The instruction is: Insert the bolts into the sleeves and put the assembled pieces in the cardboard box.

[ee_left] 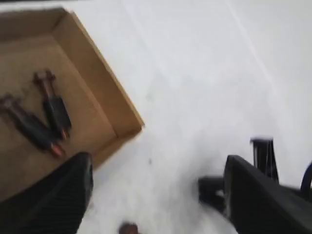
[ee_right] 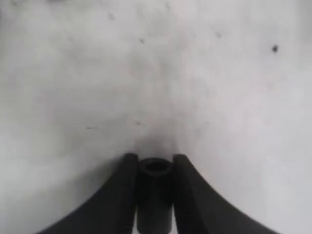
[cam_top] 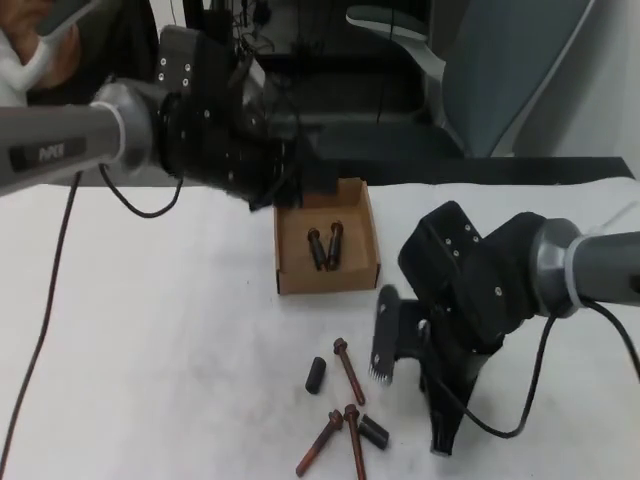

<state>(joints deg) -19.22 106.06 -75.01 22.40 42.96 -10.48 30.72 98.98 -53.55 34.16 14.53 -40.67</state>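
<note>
The cardboard box [cam_top: 327, 280] stands at mid-table with two assembled pieces [cam_top: 325, 246] lying in it. My left gripper [cam_top: 292, 186] hovers over the box's far left corner. In the left wrist view its fingers are open wide [ee_left: 158, 163] with nothing between them, beside the box wall [ee_left: 97, 78] and the two pieces [ee_left: 46, 117]. My right gripper [ee_right: 155, 163] is shut on a black sleeve [ee_right: 155, 195] just above the white table. From the high view it [cam_top: 440, 432] points down at the front right. Three loose copper bolts [cam_top: 348, 370] and two loose sleeves [cam_top: 316, 375] lie in front of the box.
A grey chair [cam_top: 500, 70] and dark equipment stand behind the table's far edge. The right arm's cable [cam_top: 520, 400] trails over the table at the right. White tabletop [cam_top: 150, 350] stretches to the left of the loose parts.
</note>
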